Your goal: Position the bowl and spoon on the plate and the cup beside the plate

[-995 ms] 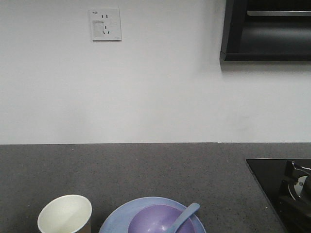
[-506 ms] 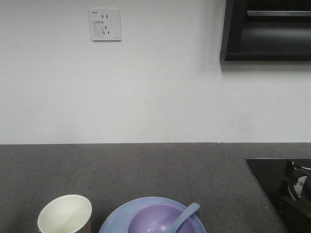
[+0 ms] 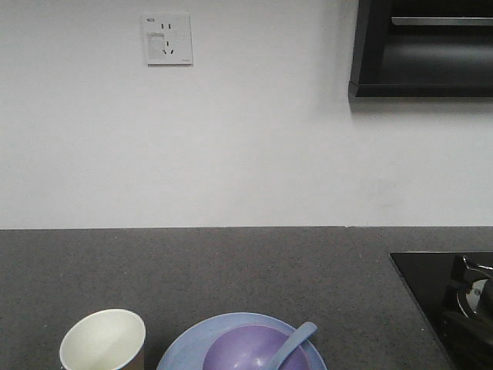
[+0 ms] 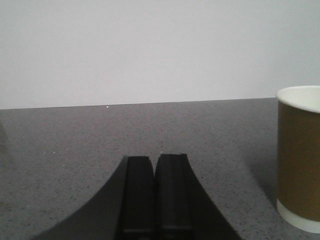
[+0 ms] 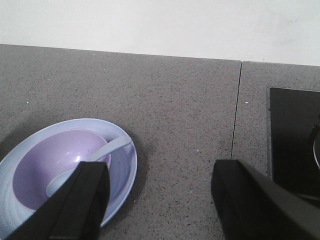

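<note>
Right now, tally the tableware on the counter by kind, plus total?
Cup: 1
Plate: 1
Bowl: 1, sitting on the plate
Spoon: 1, resting in the bowl
Total: 4

The black left claw [image 4: 155, 192] sits low over the speckled grey stone counter [image 4: 75, 145], fingers pressed together; a brown paper cup [image 4: 299, 157] stands upright at right.
</note>
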Robot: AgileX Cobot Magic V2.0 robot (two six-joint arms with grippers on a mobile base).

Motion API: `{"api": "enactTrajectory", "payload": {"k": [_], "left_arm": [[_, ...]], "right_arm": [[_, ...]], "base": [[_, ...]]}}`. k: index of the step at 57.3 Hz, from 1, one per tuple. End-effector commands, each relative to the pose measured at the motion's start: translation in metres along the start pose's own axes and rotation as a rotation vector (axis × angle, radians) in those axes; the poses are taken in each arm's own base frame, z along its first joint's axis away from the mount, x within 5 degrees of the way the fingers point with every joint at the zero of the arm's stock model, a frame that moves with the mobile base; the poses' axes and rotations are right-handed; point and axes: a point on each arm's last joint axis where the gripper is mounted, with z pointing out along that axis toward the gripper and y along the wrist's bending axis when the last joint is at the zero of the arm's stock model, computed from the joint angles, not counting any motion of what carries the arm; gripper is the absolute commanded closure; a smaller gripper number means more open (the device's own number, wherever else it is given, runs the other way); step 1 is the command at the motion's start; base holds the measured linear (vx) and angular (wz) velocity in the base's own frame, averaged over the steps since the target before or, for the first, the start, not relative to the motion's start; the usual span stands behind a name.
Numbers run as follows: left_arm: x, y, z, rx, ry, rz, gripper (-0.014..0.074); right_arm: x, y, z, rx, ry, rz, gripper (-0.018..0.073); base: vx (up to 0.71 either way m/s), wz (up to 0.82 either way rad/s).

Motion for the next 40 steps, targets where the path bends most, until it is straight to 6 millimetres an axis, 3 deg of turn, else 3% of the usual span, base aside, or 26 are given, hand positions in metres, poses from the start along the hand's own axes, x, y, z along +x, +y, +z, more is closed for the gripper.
{"api": "enactTrajectory", "payload": {"k": [1,40], "left_arm": [[-0.0006,-0.0007,-0.0013,0.011,-0.141,-0.065,0.0603],[-0.0011,-0.0002,-0.0021,0.003,-0.130,-0.065,0.0603]], "right_arm": [[-0.0162,0.0001,-0.0063,0.006,-0.119,-0.008,0.0051],[-0.0158,0.0001,-0.0062,0.005,-0.114,-0.008,0.0051]], "base": [[0.00,0.00],[0.00,0.00]]}}
